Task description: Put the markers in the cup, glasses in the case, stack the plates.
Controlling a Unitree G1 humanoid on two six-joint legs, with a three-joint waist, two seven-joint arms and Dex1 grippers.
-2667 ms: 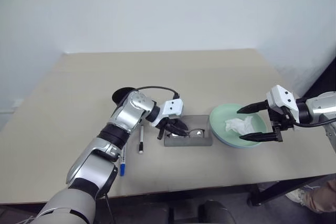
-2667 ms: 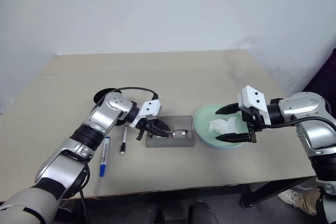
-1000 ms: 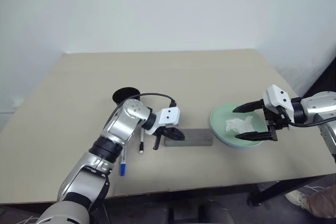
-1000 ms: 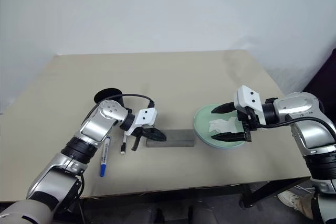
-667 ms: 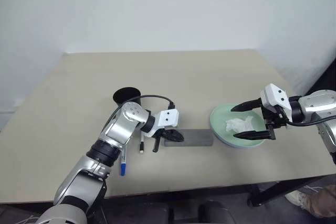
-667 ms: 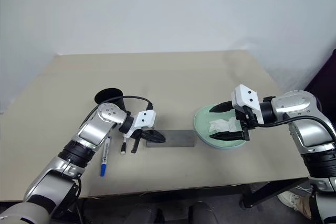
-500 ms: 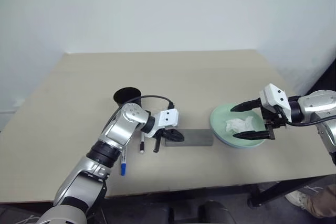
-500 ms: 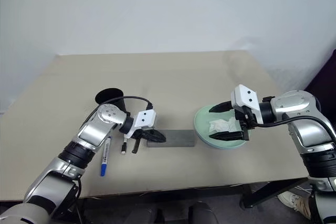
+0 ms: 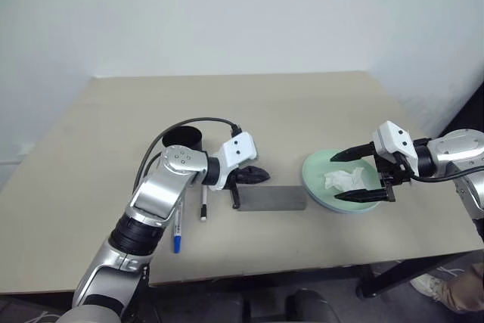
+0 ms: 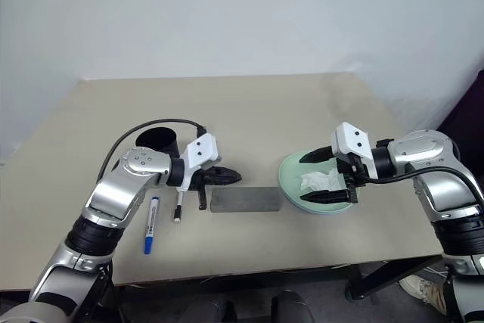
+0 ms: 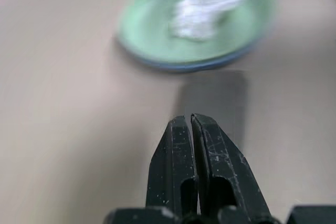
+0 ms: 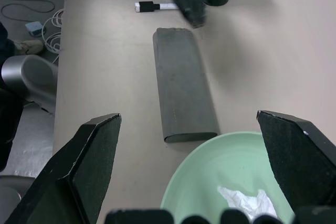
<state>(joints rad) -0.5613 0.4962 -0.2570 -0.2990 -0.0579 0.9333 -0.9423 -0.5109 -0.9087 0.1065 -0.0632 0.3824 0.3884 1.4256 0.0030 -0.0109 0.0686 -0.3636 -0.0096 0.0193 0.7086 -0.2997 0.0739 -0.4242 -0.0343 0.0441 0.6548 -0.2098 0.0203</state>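
Hovering with jaws pressed together and empty, the left gripper sits just above the closed case; the markers lie to the left of it, in front of the cup. A careless swing could scatter them. Farther off, the right gripper straddles the plates wide open, risking nudging them.

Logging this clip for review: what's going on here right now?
A two-armed robot is tidying a table. The grey case lies closed; the left pincer, shut and empty, hangs above its end. The open right pincer straddles the stacked plates holding a tissue. Both markers lie in front of the black cup.
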